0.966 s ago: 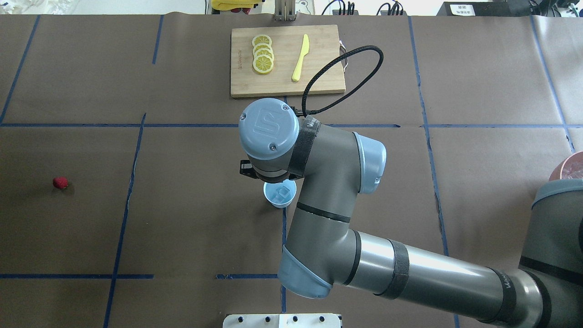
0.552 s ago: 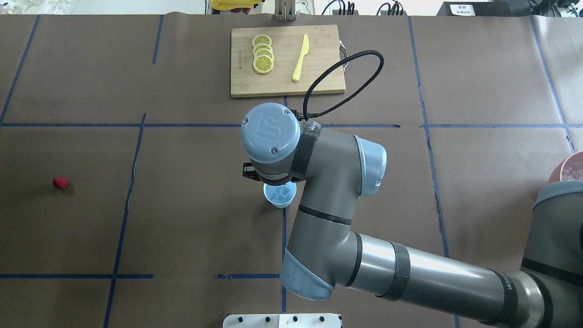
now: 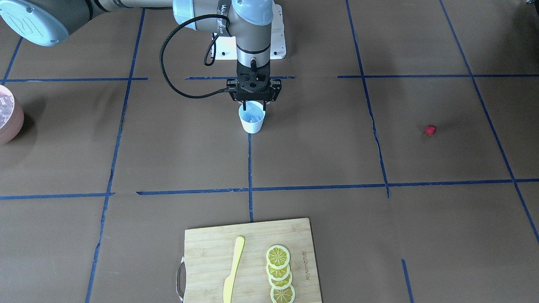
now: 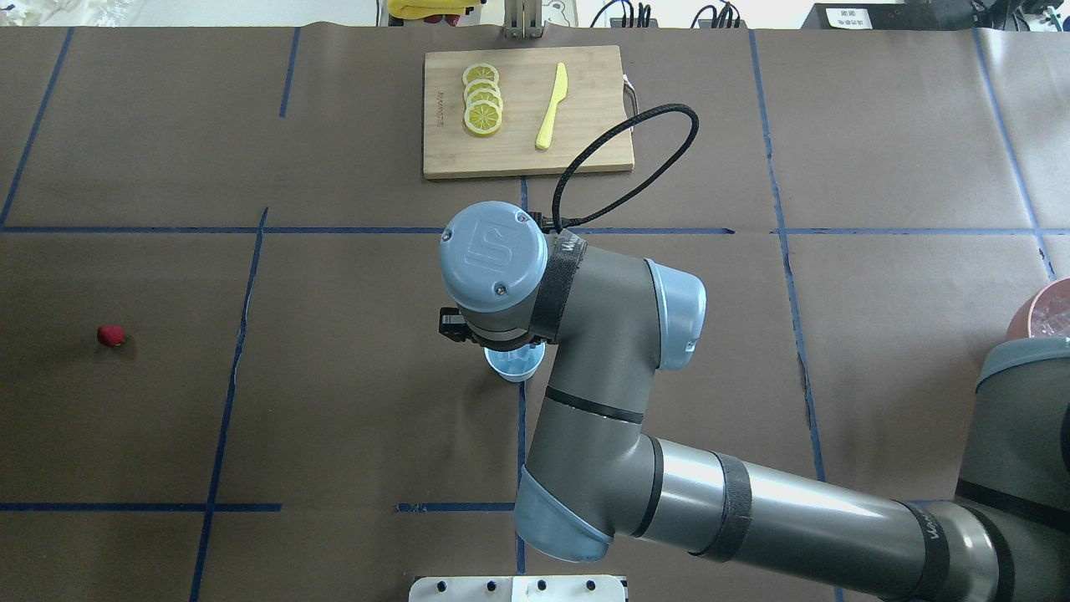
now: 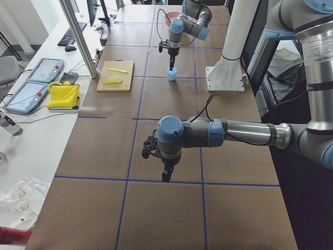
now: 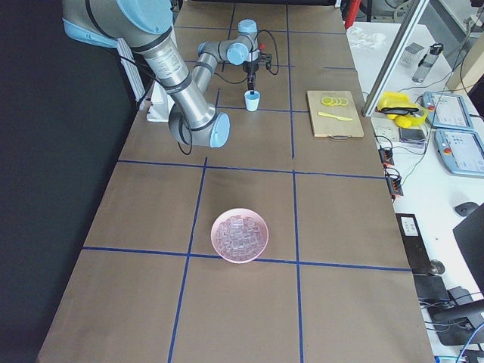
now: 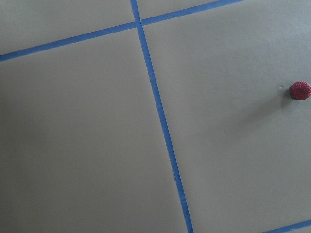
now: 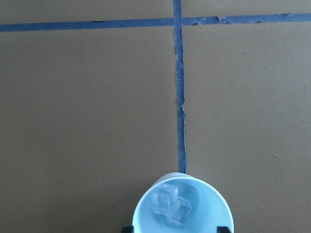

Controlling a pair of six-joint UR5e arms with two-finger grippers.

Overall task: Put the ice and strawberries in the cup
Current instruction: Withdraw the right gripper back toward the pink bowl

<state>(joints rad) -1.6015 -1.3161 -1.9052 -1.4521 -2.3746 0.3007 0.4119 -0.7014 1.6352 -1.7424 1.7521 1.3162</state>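
My right jaws hang wide open and empty, one tip either side of the cup (image 8: 214,208) — ice (image 8: 170,206) lies inside, just below them. A skewed lift could catch the rim — tipping it over.

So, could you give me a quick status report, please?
Right gripper open over cup; left gripper state unclear. Ice in cup; strawberry on table, far off. Nothing near strawberry.

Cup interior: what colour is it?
Pale blue inside the cup; the right wrist view shows it best.
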